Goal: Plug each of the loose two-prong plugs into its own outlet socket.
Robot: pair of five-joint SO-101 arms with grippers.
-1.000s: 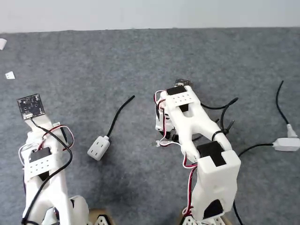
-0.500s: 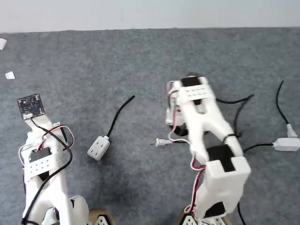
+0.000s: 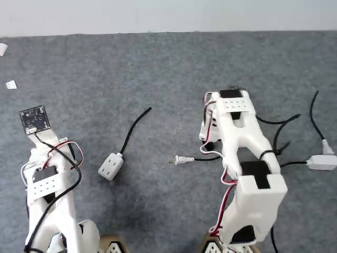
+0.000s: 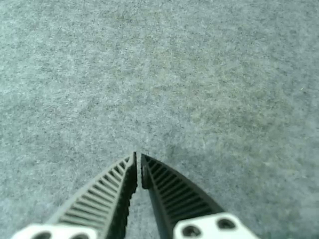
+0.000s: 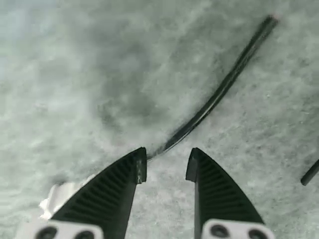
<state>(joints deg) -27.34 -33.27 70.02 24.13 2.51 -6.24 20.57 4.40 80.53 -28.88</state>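
Observation:
A loose two-prong plug (image 3: 182,159) lies on the grey carpet mid-table, prongs pointing left, its black cord running right under the right arm (image 3: 235,118). A white outlet socket (image 3: 110,166) lies left of it, with a black cord (image 3: 134,129) trailing away. My right gripper (image 5: 167,167) is open and holds nothing. It hangs low over a black cord (image 5: 219,92), with a pale blurred shape (image 5: 57,196) beside one finger. My left gripper (image 4: 138,159) is shut over bare carpet at the near left.
A second white socket piece (image 3: 321,161) with a black cord (image 3: 314,116) lies at the right edge. More black cords (image 3: 274,122) tangle beside the right arm. Two small white scraps (image 3: 10,84) sit at the far left.
The right arm has swung to the right, away from the spot above the plug, so the plug now lies uncovered. The left arm has not moved.

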